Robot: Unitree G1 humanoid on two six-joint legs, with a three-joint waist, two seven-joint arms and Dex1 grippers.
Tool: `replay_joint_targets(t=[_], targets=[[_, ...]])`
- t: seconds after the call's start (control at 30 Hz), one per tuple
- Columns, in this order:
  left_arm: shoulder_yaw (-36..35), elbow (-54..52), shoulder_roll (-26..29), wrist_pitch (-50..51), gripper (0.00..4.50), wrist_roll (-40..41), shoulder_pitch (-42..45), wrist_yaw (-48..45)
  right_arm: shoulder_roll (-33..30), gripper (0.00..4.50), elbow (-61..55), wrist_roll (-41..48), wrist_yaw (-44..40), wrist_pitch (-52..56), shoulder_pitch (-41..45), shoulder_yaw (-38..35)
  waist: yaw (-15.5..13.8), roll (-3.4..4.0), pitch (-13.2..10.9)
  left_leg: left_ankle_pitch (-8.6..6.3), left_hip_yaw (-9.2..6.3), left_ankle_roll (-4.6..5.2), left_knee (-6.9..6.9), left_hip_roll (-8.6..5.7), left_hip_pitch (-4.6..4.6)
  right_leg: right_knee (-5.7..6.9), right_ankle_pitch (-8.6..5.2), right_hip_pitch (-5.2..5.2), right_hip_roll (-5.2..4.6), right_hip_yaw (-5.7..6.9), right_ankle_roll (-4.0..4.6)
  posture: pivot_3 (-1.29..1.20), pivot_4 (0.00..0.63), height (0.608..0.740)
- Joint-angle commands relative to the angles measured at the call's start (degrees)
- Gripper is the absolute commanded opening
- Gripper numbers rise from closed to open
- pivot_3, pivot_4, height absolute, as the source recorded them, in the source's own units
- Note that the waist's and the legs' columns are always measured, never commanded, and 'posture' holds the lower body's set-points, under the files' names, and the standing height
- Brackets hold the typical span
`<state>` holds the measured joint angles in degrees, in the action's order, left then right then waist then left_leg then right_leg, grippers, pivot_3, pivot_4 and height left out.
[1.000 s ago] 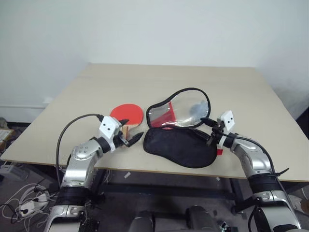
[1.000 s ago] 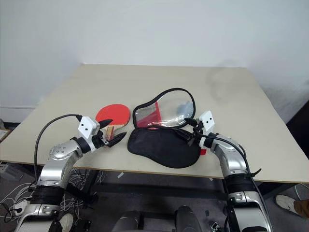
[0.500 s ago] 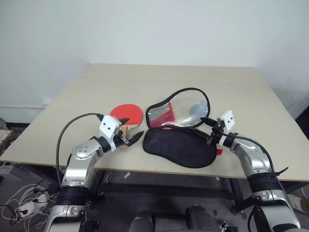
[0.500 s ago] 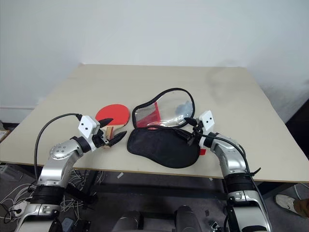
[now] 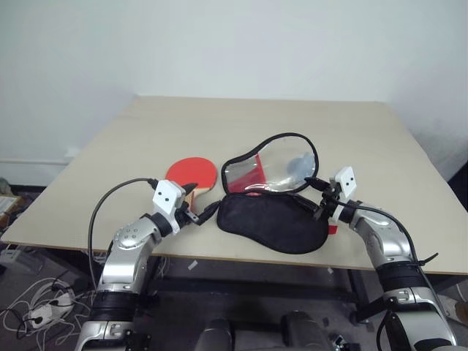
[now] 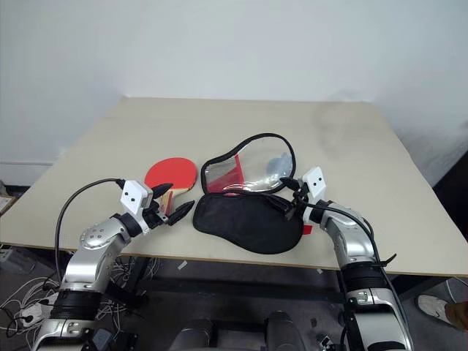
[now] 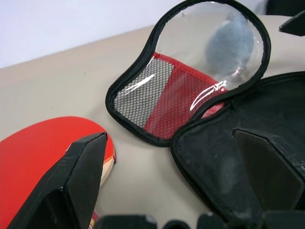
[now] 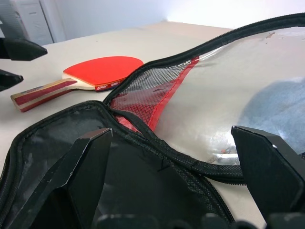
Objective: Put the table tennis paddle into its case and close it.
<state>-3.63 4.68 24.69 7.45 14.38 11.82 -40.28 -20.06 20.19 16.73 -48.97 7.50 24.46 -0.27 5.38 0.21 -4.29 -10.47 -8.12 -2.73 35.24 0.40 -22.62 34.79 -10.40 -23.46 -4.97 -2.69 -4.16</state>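
- Comparing with a second ago, the left gripper [image 5: 199, 207] has barely moved; its fingers are spread wide and empty.
- Just beyond this claw lies the table tennis paddle [image 5: 193, 173], flat on the table [image 5: 146, 139], red face up, its wooden handle pointing toward the claw and passing between or under the fingers; whether anything touches I cannot tell.
- Beside the left claw, on its inner side, the case [image 5: 272, 219] lies unzipped: the black half near the edge, the clear half with its red panel folded back beyond it.
- The right gripper [image 5: 317, 197] has stayed put, jaws spread and gripping nothing, hanging over the far end of the black half where the two halves join.
- Judging from this, the left claw is lining up on the handle; the paddle is not yet picked up, and insertion and zipping remain.
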Motion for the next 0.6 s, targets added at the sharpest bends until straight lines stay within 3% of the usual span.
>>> replay_joint_targets(t=[0.03,0.3,0.6], targets=[[-1.3,-2.9,0.2,-0.4,4.5,0.3,-0.4,1.5,-0.4,4.35,-1.6,0.2,-0.5,-0.5,2.1,-0.4,0.0,0.0,0.0,0.0,0.0,0.0,0.0,0.0,0.0,0.0,0.0,0.0,0.0,0.0,0.0,0.0,0.0,0.74],[-1.9,-5.6,-1.1,3.0,4.5,-3.1,-1.6,11.6,-0.7,4.35,-1.4,0.1,-0.7,-0.8,2.0,-0.4,0.0,0.0,0.0,0.0,0.0,0.0,0.01,0.0,0.0,0.0,0.0,0.01,0.0,0.0,0.0,0.0,0.0,0.74],[-1.2,-15.5,-5.3,18.8,4.5,-6.2,-2.3,25.1,-1.2,4.35,-1.8,0.0,-1.3,-0.4,1.7,-0.4,0.0,-0.01,0.0,0.0,0.0,0.0,0.02,0.0,0.0,0.0,0.0,0.02,0.0,0.0,0.0,0.0,0.0,0.74]])
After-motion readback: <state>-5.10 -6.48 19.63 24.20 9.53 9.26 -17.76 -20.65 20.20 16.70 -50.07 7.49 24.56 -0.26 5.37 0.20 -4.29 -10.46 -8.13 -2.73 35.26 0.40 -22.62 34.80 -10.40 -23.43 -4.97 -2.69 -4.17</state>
